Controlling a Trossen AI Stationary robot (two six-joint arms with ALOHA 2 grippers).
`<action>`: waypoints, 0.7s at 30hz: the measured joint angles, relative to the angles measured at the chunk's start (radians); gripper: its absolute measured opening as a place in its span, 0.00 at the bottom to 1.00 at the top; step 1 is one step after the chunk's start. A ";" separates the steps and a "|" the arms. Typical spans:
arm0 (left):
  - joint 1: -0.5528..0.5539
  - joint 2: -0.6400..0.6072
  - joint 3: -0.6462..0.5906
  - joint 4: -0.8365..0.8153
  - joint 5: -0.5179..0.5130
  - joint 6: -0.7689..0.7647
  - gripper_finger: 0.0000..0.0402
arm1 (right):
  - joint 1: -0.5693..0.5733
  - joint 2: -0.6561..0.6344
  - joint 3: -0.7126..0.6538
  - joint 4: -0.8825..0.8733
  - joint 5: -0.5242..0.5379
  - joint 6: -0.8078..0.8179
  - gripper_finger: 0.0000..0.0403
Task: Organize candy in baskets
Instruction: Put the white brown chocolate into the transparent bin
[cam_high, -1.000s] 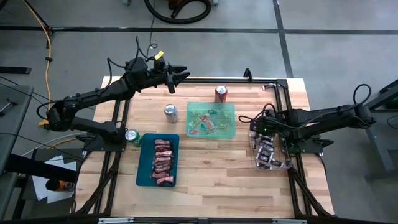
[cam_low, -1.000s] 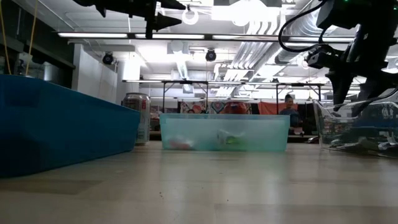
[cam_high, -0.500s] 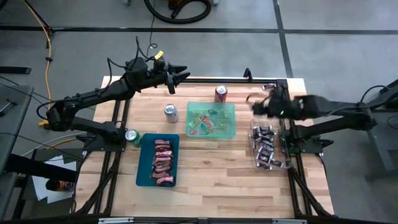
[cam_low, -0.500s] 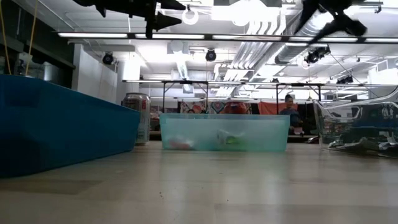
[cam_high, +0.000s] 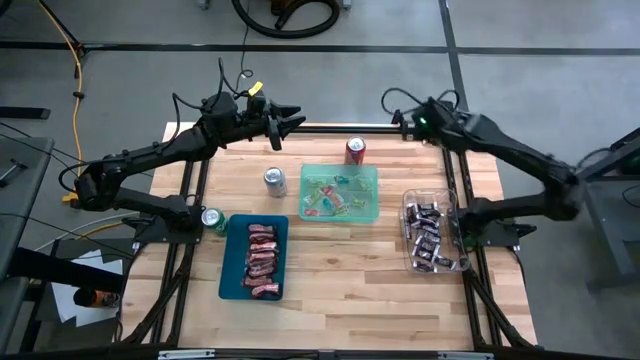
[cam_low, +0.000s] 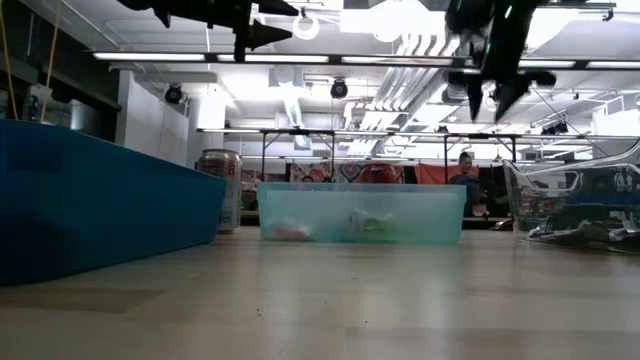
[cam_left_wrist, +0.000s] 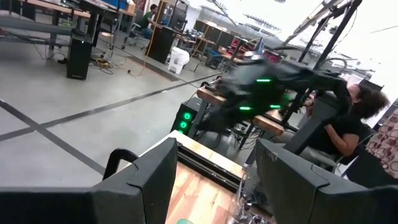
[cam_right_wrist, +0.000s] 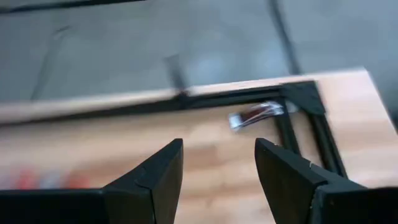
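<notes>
1. Table (cam_high: 340, 290): a wooden top carrying three baskets, three soda cans and the candy.
2. Dark teal basket (cam_high: 232, 285): near the table's left front; it holds a column of red-wrapped candies (cam_high: 262, 262).
3. Light green basket (cam_high: 340, 172): near the table's middle, toward the far edge; mixed bright candies (cam_high: 330, 198) lie inside.
4. Clear basket (cam_high: 409, 238): by the right edge; dark-wrapped candies (cam_high: 430, 240) fill it.
5. Stray candy (cam_right_wrist: 256, 114): a single wrapped piece lies on the table near the far right corner, outside every basket.
6. Soda cans: a red can (cam_high: 354, 151) at the far edge beside the green basket, a silver can (cam_high: 275, 181) just left of that basket, a green can (cam_high: 212, 219) at the left edge.
7. Left gripper (cam_high: 296, 122): raised over the far edge, left of the middle; fingers apart and empty.
8. Right gripper (cam_high: 398, 112): above the far right corner; fingers (cam_right_wrist: 155, 171) spread, holding nothing.
</notes>
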 joint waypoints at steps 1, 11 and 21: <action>0.000 0.000 0.000 0.000 0.000 0.000 0.50 | -0.050 0.035 -0.007 0.024 -0.005 0.029 0.48; 0.000 -0.005 0.000 -0.034 0.007 0.000 0.50 | -0.350 0.368 -0.024 0.223 -0.249 0.215 0.48; 0.075 -0.127 0.000 -0.338 0.013 0.045 0.50 | -0.385 0.537 -0.024 0.202 -0.191 0.470 0.48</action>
